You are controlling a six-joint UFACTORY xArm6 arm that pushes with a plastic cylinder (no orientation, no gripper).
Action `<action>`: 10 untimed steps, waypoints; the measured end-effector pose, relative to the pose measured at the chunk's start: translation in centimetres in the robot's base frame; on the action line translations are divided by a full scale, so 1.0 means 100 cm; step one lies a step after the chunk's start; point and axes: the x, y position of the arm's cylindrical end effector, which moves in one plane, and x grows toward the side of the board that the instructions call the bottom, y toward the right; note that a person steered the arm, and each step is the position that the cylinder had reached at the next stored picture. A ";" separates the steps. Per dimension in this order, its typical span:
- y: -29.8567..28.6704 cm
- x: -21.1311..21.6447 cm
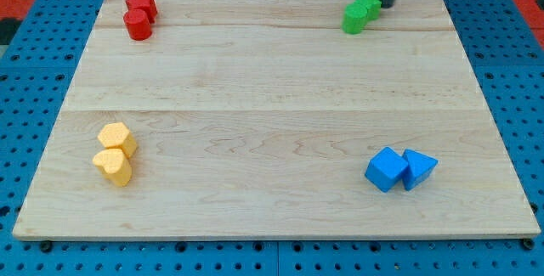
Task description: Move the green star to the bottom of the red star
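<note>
At the view's top right, my tip point(387, 5), the lower end of a straight dark rod that drops in from the upper edge, stands upright on the pale wooden board point(272, 106) and touches the right side of the green blocks. It has nothing to clench or release; it only presses sideways. Two green blocks sit together there: a rear green block point(367, 7) against my tip and a front green block point(354, 19) toward the view's left; which one is the green star I cannot tell. Far across at top left lie the red star block point(142, 6) and a rounded red block point(138, 25), touching. Two yellow blocks point(115, 154) rest bottom left, a blue cube point(387, 169) and blue triangular block point(419, 168) bottom right.
</note>
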 end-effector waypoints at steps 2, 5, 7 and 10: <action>-0.091 0.012; -0.222 0.027; -0.230 0.041; -0.286 0.046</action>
